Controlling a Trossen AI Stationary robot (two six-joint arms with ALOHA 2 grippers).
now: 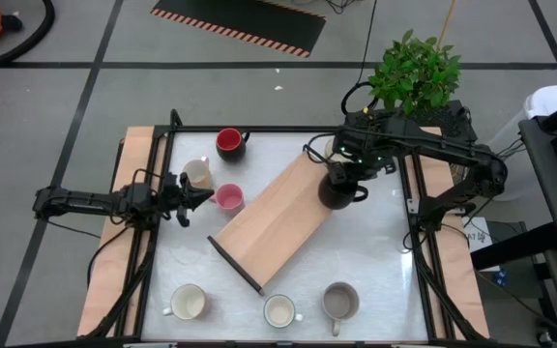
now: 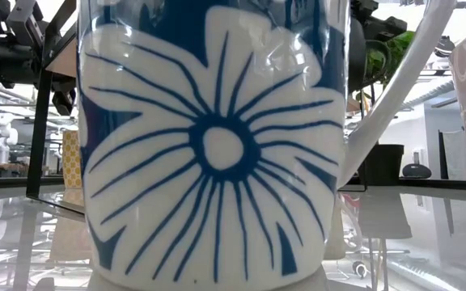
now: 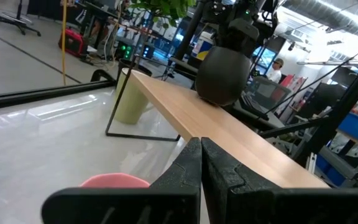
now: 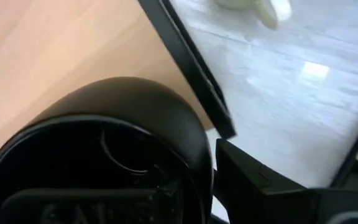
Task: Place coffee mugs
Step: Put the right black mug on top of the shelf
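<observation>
Even, bright overhead light; soft shadows. Glare streaks on the glossy desk [image 1: 375,251] beyond the right tool [image 1: 339,184]. Black mug [image 4: 104,149] at that tool blurred, too close. Low view: flowered mug [image 2: 213,145] near-filling, reflections on glaze.

Black mug [image 1: 335,188] on pale wood board [image 1: 269,217]; pink mug [image 1: 228,198]; blue-flowered white mug [image 2: 217,145].

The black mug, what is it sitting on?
The black mug sits on the far end of the wooden shelf board. The right pincer above hides its rim and inside.
</observation>
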